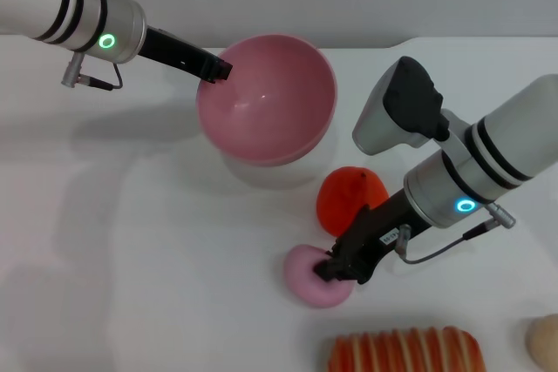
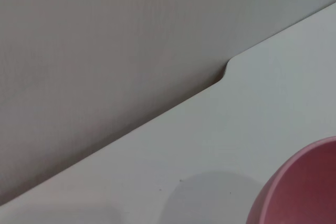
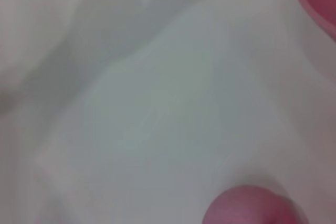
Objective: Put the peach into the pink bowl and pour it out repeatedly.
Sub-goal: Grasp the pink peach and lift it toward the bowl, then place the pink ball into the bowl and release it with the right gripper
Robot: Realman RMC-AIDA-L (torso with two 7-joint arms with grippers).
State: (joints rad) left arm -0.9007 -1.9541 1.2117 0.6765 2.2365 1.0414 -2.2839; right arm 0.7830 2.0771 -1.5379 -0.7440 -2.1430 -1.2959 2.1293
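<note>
Pink bowl [image 1: 267, 99] tilted, left gripper [image 1: 218, 69] on rim; right gripper [image 1: 336, 269] at round peach [image 1: 307, 276].

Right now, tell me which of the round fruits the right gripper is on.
The peach: the small pale pink one nearest the table's front, with the right gripper over its top. The larger orange-red fruit sits just behind it, untouched.

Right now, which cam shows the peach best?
Head view: most of the peach lies on the table with the right gripper over its top. Right wrist view catches only a blurred pink top at the frame's edge. Left wrist view doesn't show it.
</note>
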